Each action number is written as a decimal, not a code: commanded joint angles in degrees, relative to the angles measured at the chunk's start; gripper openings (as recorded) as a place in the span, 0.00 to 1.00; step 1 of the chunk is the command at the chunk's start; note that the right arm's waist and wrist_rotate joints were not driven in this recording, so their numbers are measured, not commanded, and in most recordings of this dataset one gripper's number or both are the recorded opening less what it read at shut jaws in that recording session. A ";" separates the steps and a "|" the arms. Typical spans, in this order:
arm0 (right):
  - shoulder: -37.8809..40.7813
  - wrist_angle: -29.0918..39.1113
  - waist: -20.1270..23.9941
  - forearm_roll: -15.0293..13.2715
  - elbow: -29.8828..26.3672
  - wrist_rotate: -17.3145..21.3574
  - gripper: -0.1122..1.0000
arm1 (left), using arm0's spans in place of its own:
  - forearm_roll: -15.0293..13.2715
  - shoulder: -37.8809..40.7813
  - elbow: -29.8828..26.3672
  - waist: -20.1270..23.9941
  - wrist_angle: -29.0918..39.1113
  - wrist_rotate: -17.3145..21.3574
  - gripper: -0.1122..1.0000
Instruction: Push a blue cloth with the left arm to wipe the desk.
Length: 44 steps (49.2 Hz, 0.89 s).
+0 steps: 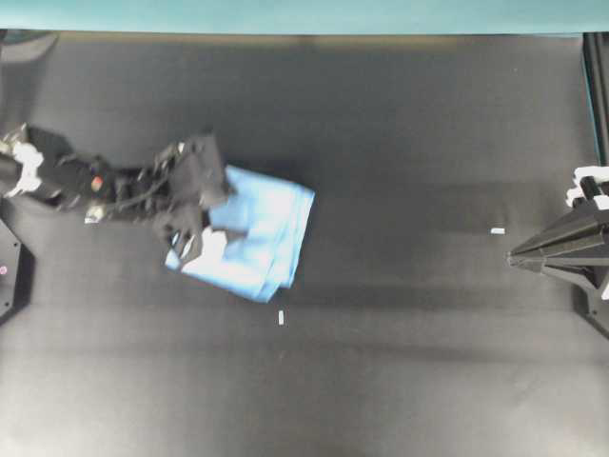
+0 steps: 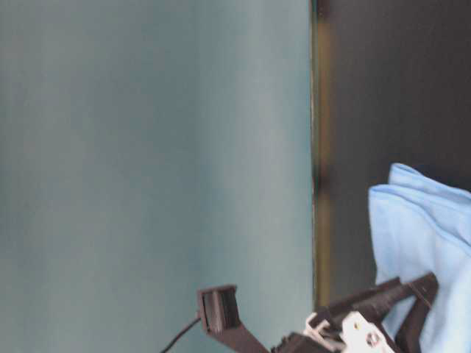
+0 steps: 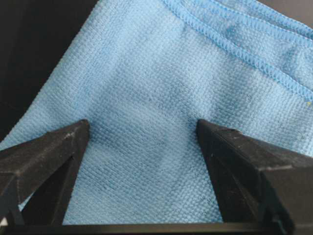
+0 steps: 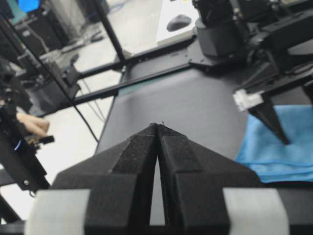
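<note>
Blue cloth (image 1: 257, 233): It lies flat on the desk, a bit left of the middle in the overhead view. It is folded in layers, and the stitched edges (image 3: 254, 54) show in the left wrist view.
Desk (image 1: 400, 143): A big black top. The cloth covers just a small part of it.
Left arm (image 1: 86, 181): It reaches in from the left side and ends over the left part of the cloth.
Left gripper (image 1: 202, 227): Its two black fingers (image 3: 49, 156) are spread wide apart. Both press down on top of the cloth, with blue fabric showing between them. It is not pinching the cloth.
Right gripper (image 1: 514, 257): It sits at the far right edge, well apart from the cloth. Its two fingers (image 4: 142, 161) are pressed together into a point, and nothing is between them.
White slips: One (image 1: 281, 318) lies just below the cloth. Another (image 1: 498, 230) lies near the right gripper.
Teal strip (image 1: 304, 14): It runs along the top edge of the desk.
</note>
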 commanded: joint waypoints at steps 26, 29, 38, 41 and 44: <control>-0.18 -0.18 -0.09 0.09 -0.35 0.09 0.10 | 0.26 -6.59 6.15 -16.08 0.35 -0.53 0.89; -0.26 -0.18 0.00 0.09 -0.35 0.09 0.10 | 0.18 -7.03 6.42 -18.02 0.35 -0.53 0.89; -0.26 -0.18 0.00 0.09 -0.35 0.09 0.10 | 0.26 -8.09 6.68 -25.66 0.44 -0.62 0.89; -0.26 -0.18 0.00 0.18 -0.44 0.00 0.10 | 0.26 -8.44 6.77 -28.04 0.44 -0.62 0.89; -0.26 -0.18 0.00 0.18 -0.35 0.00 0.10 | 0.18 -8.61 6.86 -30.32 0.62 -0.88 0.88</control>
